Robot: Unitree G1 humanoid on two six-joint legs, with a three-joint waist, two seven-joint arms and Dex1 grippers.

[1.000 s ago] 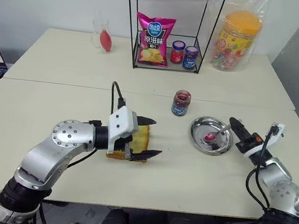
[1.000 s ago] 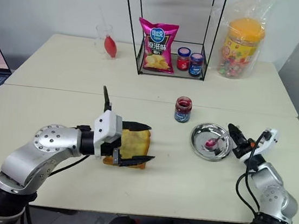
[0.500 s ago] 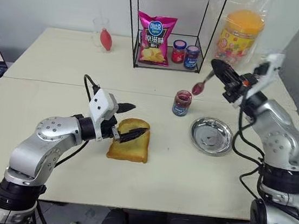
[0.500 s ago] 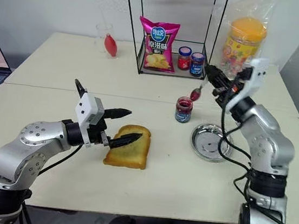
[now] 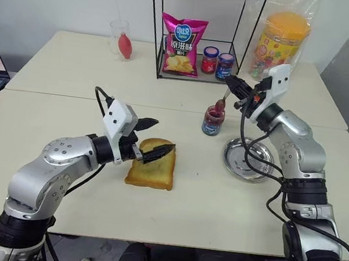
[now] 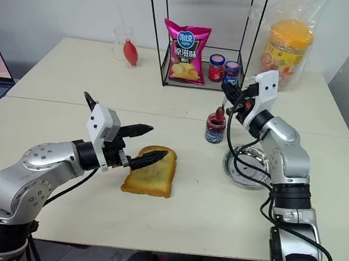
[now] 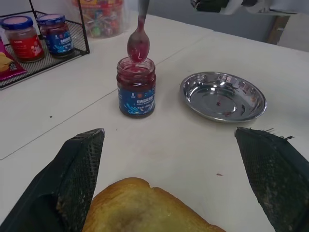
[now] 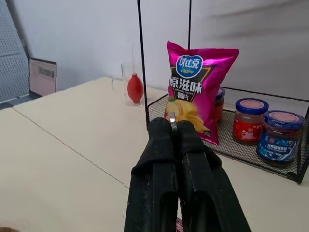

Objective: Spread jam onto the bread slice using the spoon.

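Beside the jam (image 5: 212,120): metal dish (image 5: 248,158), wire rack (image 5: 202,32) behind.

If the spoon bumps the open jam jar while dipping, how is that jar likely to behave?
The jam jar looks short and squat, so it would probably slide rather than tip. It appears to be clear glass, so likely heavy for its size but breakable if knocked off the table. Nothing steadies it: the left claw sits open by the bread slice, so a push from the spoon may shift it.

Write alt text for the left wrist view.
A red-stained spoon hangs bowl-down just above an open jam jar on a pale table. A round metal dish sits beside it; a bread slice lies between two open black fingers.
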